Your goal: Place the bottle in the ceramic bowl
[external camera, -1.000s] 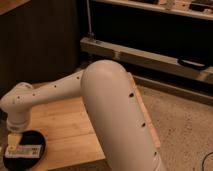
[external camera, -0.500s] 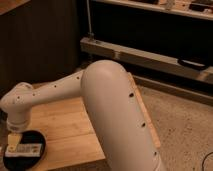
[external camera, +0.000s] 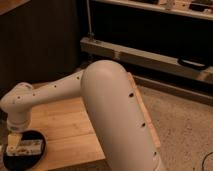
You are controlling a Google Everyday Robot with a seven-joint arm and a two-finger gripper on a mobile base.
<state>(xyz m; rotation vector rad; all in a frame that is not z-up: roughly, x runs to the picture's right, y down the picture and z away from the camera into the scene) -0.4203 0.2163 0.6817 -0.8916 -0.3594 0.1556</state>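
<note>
The white arm (external camera: 107, 107) reached down to the left over the wooden surface (external camera: 65, 132). Its end effector (external camera: 13, 138) hung low above the black bowl (external camera: 24, 159) at the surface's near left corner. The bottle (external camera: 26, 148) lay on its side inside the bowl, just beside the end effector.

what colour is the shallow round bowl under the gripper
Glossy black shallow round bowl, seen in the camera view; the gripper hangs above the small white bottle inside.
</note>
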